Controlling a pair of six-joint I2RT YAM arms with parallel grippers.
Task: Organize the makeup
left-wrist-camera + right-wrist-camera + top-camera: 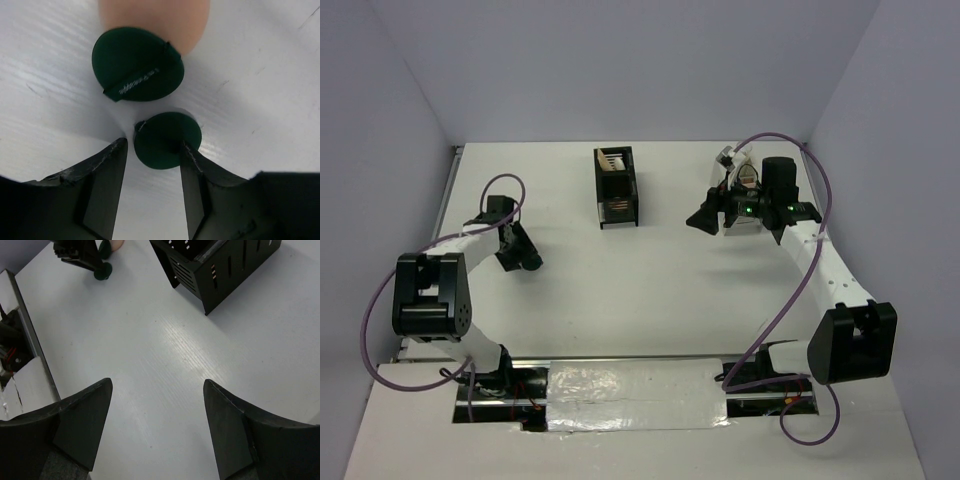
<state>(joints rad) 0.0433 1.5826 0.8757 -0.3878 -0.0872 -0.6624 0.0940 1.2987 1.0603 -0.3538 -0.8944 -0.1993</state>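
In the left wrist view a small dark green round compact [165, 137] lies on the white table between the tips of my left gripper [153, 145]. Its right edge touches the right finger [197, 170]; the left finger stands apart. Just beyond lies a peach round puff [150, 12] with a dark green top and ribbon [137, 64]. My left gripper [525, 260] is open. My right gripper [703, 220] is open and empty above bare table [157, 382]. The right wrist view shows the compact [104, 274] far off at the upper left.
The black slotted organizer box [617, 187] stands at the back centre, something beige in its far end; it also shows in the right wrist view [220, 270]. A white organizer box [740, 180] holding items sits behind my right wrist. Walls enclose the table.
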